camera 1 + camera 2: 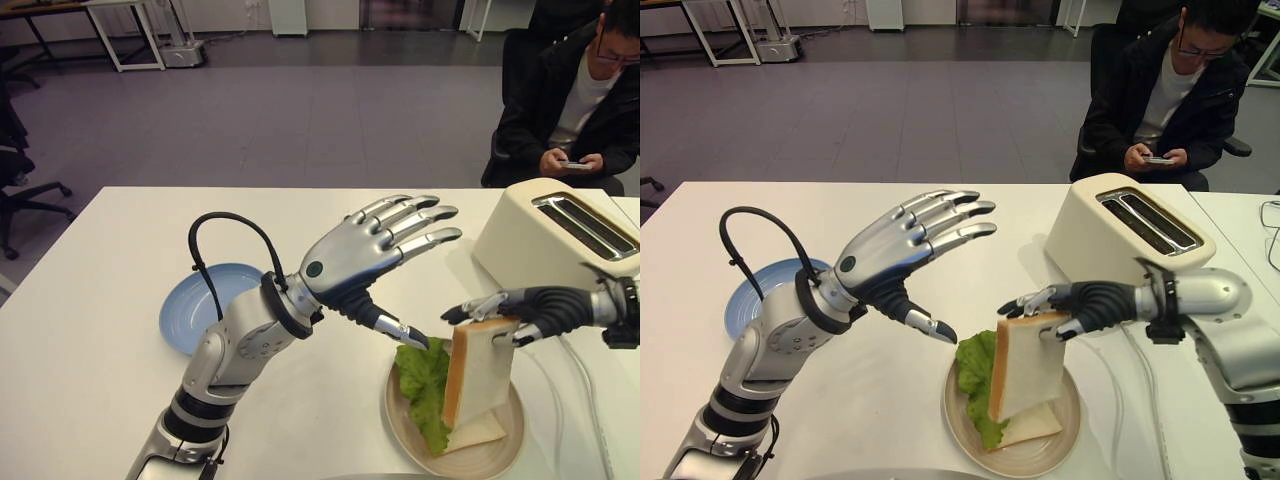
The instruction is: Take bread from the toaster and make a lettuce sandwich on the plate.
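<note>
A beige plate (500,455) sits at the front right of the white table. On it lie a slice of bread (1035,428) and a green lettuce leaf (425,385). My right hand (520,305) is shut on the top edge of a second bread slice (478,375), which hangs upright over the plate, its lower edge a little above the slice below. My left hand (370,250) hovers open just left of the plate, fingers spread, thumb close above the lettuce. The cream toaster (560,235) stands behind the plate at the right, its slots looking empty.
A blue plate (195,310) lies on the table behind my left forearm. A white cable (570,370) runs from the toaster toward the front edge. Bare tabletop stretches to the left and back.
</note>
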